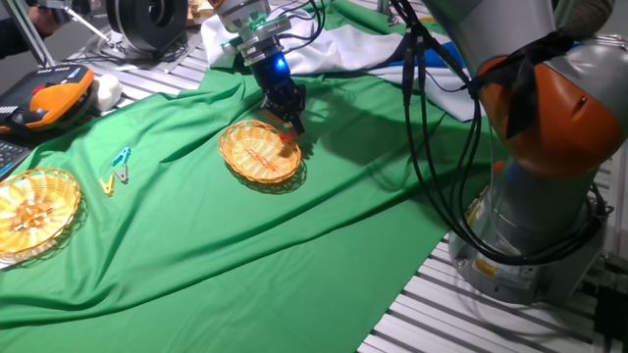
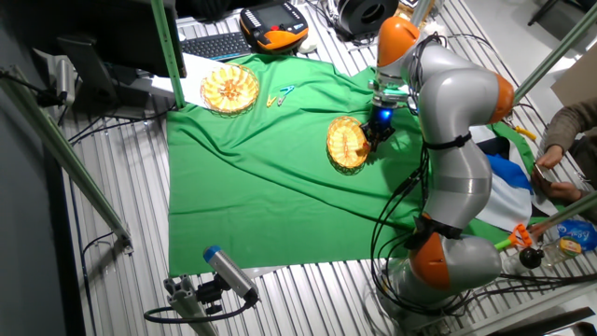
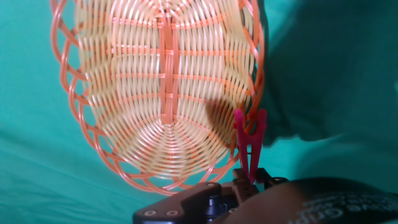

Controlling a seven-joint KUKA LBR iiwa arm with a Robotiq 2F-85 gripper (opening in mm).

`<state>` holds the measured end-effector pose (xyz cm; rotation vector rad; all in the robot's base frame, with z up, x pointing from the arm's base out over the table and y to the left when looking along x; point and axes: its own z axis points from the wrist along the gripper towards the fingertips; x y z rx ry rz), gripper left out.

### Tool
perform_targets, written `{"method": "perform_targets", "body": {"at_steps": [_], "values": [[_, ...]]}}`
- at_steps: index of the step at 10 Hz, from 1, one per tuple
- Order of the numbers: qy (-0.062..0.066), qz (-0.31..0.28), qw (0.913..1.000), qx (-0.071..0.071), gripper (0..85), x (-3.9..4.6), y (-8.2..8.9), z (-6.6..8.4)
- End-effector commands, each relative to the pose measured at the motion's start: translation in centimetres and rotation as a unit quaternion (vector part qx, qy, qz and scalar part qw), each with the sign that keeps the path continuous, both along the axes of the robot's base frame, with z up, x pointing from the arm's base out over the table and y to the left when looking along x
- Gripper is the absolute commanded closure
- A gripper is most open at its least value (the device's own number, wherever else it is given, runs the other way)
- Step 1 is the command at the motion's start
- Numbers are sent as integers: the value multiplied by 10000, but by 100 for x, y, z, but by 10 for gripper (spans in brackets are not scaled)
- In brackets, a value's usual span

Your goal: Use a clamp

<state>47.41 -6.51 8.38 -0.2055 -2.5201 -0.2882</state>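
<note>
The clamp [image 3: 250, 144] is a small red clothespin-like clip, and my gripper [image 3: 252, 179] is shut on its tail end. Its two front prongs stand apart at the right rim of an orange-rimmed wicker basket [image 3: 163, 81]; I cannot tell whether they grip the rim. In one fixed view, the gripper [image 1: 291, 122] points down at the far right rim of this basket [image 1: 253, 157], with the clamp [image 1: 287, 138] showing as a red spot there. In the other fixed view, the gripper [image 2: 377, 130] is beside the basket [image 2: 346, 145].
A second wicker basket [image 1: 34, 208] sits at the left edge of the green cloth [image 1: 294, 245]. A teal clip [image 1: 123, 157] and a yellow clip [image 1: 109, 184] lie between the baskets. White cloth and cables lie behind the arm. The robot base [image 1: 535, 196] stands at right.
</note>
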Motion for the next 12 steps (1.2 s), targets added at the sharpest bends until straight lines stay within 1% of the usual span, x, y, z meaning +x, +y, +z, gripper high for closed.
{"method": "perform_targets", "body": {"at_steps": [1,7,9,12], "values": [[19,7,10000,-8,680,6,-2,2],[78,-1,10000,-9,680,12,-7,-6],[90,9,10000,-36,680,13,-2,-2],[88,41,9999,-130,680,19,3,7]]}}
